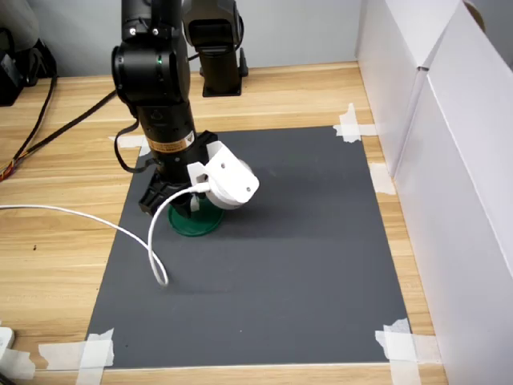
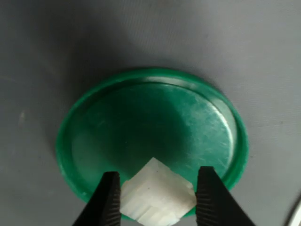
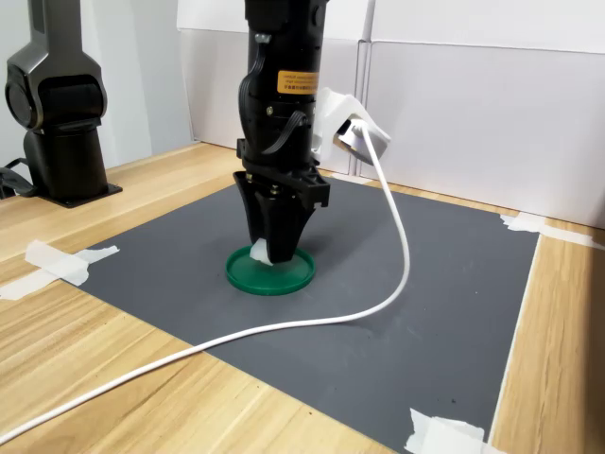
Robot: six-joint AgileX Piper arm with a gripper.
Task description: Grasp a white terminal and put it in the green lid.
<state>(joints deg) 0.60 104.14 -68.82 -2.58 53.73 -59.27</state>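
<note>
white terminal [image 2: 157,197]: ribbed block, over lid's edge | green lid [image 2: 155,122]: flat on mat

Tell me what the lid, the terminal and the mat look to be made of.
Lid: likely moulded plastic, glossy dark green; a soft sheen and faint scuffs show in the wrist view.
Terminal: seemingly translucent white plastic, matte, with ribbed sides, held in the end effector.
Mat: thin dark grey sheet, matte, taped flat at its corners; rubber, paper or plastic cannot be told.

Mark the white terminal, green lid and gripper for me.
white terminal [image 2: 157,195], wrist view: its top face, between the fingers.
green lid [image 2: 155,120], wrist view: bare inner floor.
gripper [image 2: 157,197], wrist view: midway between the fingertips, shut on the terminal.
</note>
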